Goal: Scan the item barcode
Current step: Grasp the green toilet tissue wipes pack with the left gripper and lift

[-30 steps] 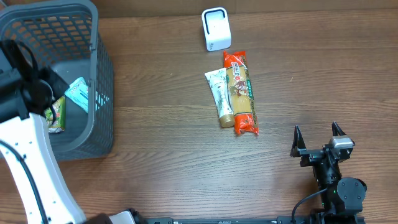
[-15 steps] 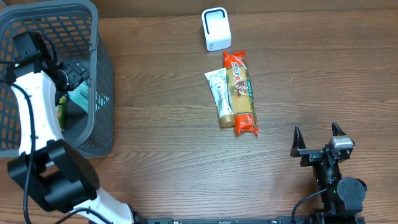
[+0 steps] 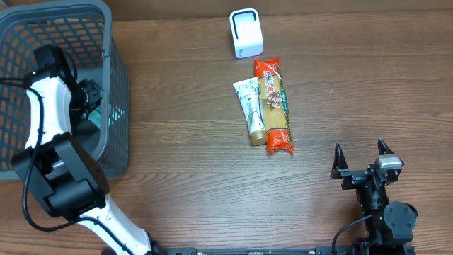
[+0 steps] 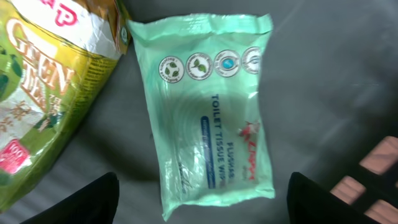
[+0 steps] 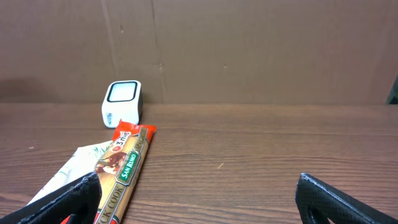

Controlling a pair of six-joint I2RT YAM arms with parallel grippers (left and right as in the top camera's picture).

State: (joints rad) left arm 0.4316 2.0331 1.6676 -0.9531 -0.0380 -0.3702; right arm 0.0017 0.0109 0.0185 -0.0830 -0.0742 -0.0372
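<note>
Seemingly the job is partway through: two items lie inside the grey basket (image 3: 117,85) at the left edge of the tabletop (image 3: 198,177), and two more lie out on the wood. The left jaws hang inside the basket, spread wide with nothing between them, directly over a green wipes pack (image 4: 208,112) that lies flat, printed side up, on the basket floor. Just beside it, touching or nearly so at its upper corner, is a yellow-green snack bag (image 4: 50,93). My reading is that these two have yet to be taken out for their turn at the scanner, though nothing in view proves it. The white scanner (image 3: 245,32) stands at the far middle of the tabletop. Just in front of it a white tube (image 3: 250,112) and an orange pasta packet (image 3: 274,106) lie side by side, touching along their lengths, and no barcode shows on either from above. The right jaws sit well apart from them at the near right, fully open and empty, facing the scanner. Left to do, as I judge it: lift each remaining item out of the basket, show its code to the scanner, and set it on the table.
</note>
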